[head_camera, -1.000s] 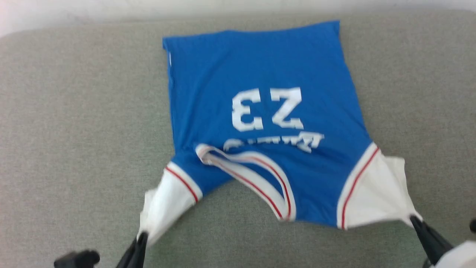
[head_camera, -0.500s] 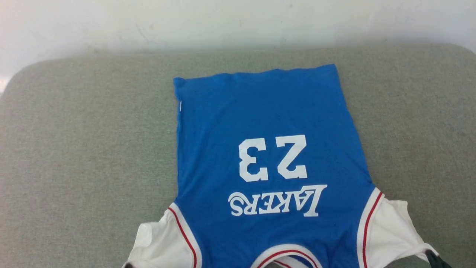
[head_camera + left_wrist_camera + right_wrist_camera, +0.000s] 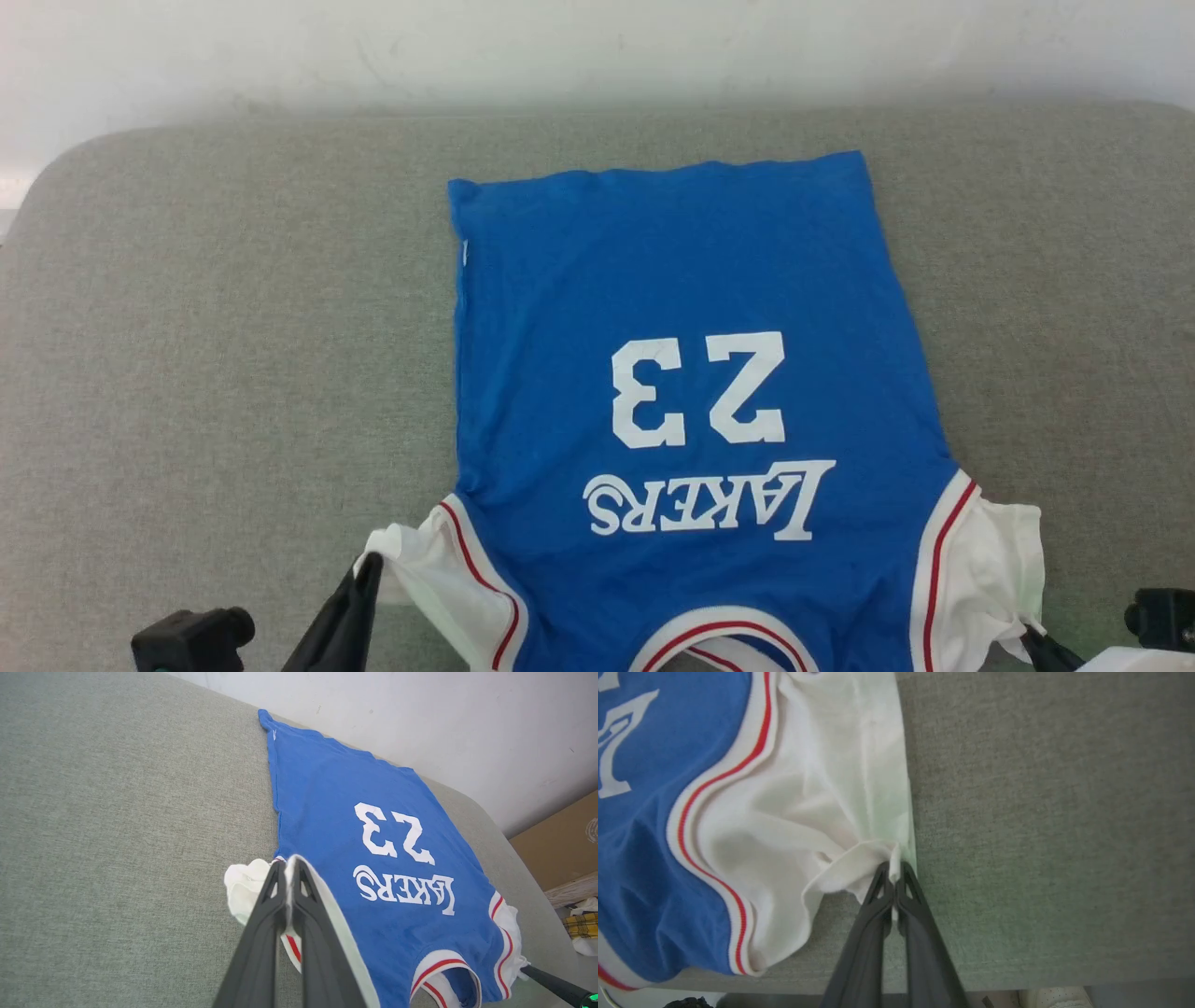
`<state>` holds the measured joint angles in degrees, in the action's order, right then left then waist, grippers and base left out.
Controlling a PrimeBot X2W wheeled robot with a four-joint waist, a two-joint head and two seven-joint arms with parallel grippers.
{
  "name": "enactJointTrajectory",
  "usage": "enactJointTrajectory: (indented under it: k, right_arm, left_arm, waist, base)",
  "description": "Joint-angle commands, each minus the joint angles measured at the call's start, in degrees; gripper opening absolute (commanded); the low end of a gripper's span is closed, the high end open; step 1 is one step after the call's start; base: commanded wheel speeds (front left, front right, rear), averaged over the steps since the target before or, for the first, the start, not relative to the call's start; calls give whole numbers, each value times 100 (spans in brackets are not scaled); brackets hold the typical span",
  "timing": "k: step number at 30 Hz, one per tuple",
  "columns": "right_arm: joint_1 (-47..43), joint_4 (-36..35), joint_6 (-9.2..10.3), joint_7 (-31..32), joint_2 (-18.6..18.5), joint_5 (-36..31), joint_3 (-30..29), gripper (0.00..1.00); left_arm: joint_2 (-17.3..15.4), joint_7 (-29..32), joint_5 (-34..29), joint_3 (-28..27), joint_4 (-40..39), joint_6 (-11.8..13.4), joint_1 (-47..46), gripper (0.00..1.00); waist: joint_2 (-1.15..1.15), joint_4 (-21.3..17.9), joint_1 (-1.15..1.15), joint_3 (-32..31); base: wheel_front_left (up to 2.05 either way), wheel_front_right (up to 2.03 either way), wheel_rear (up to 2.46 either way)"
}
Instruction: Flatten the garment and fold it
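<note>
Found the shirt spread print-up on the grey padded worktop, with its long axis pointing straight away from the robot: hem far, toward the wall, collar at the near edge. Held it across the short axis. Kept the left gripper pinched tight on the bunched white left sleeve, fingers pressed together with cloth between. Kept the right gripper pinched just as tight on a fold at the edge of the right sleeve. Noted a fairly smooth blue body and two crumpled sleeves, each nearer its own arm. Judged the coming move to hinge on lifting the left one and lowering the right one, not drawing them toward the robot.
</note>
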<state>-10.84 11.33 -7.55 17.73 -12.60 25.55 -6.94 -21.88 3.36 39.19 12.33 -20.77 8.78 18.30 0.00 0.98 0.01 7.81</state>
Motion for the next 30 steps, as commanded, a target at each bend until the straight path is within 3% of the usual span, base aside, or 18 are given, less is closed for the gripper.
enactJointTrajectory:
  k: [1, 2, 3, 4, 5, 10, 12, 13, 14, 16, 17, 18, 23, 30]
  right_arm:
    - [134, 159, 6, -55, 8, -66, 25, 20]
    - [193, 287, 6, -111, 19, -101, 36, 36]
    - [193, 287, 6, -111, 19, -101, 36, 36]
    - [242, 381, 6, -168, 23, -136, 45, 53]
    - [282, 436, 6, -209, 23, -157, 44, 100]
    - [352, -160, 6, -187, 34, -39, -245, 100]
    - [468, -1185, 6, -40, -14, 176, -506, 100]
    - [468, -1185, 6, -40, -14, 176, -506, 100]
    - [679, -1969, 6, 128, -143, 221, -697, 100]
    - [1062, -2615, 6, 381, -304, 208, -845, 100]
    - [1062, -2615, 6, 381, -304, 208, -845, 100]
    - [1591, -3030, 6, 713, -393, 227, -930, 100]
    - [2920, -3129, 6, 1482, -579, 21, -839, 100]
    - [5316, -1679, 6, 2260, -563, -793, -616, 100]
  left_arm:
    - [4, 13, -53, 17, -37, -18, -103, 0]
    - [0, 20, -72, 30, -54, -13, -126, 0]
    - [0, 20, -72, 30, -54, -13, -126, 0]
    - [-4, 30, -88, 39, -76, -3, -144, 0]
    - [-12, 43, -103, 47, -103, 7, -153, 0]
    - [-94, 81, -253, 64, -280, 89, -130, 0]
    - [-90, 56, -347, 92, -424, 147, -123, 0]
    - [-90, 56, -347, 92, -424, 147, -123, 0]
    - [-72, 42, -407, 136, -515, 168, -157, 0]
    - [-50, 30, -474, 196, -581, 173, -232, 0]
    - [-50, 30, -474, 196, -581, 173, -232, 0]
    - [-24, 19, -550, 266, -625, 170, -339, 0]
    - [46, 8, -710, 438, -707, 159, -571, 0]
    - [172, -24, -987, 713, -937, 117, -1023, 0]
  waist:
    - [0, 14, -1, 30]
    - [0, 16, -1, 43]
    - [0, 16, -1, 43]
    - [0, 20, -1, 55]
    - [0, 24, -1, 69]
    - [0, 69, -1, 141]
    - [0, 105, -1, 241]
    - [0, 105, -1, 241]
    - [0, 148, -1, 354]
    - [0, 205, -1, 476]
    - [0, 205, -1, 476]
    - [0, 275, -1, 623]
    - [0, 426, -1, 937]
    - [0, 705, -1, 1665]
  base:
    - [0, 0, 0]
    - [0, 0, 0]
    - [0, 0, 0]
    - [0, 0, 0]
    - [0, 0, 0]
    - [0, 0, 0]
    - [0, 0, 0]
    - [0, 0, 0]
    - [0, 0, 0]
    - [0, 0, 0]
    - [0, 0, 0]
    - [0, 0, 0]
    - [0, 0, 0]
    - [0, 0, 0]
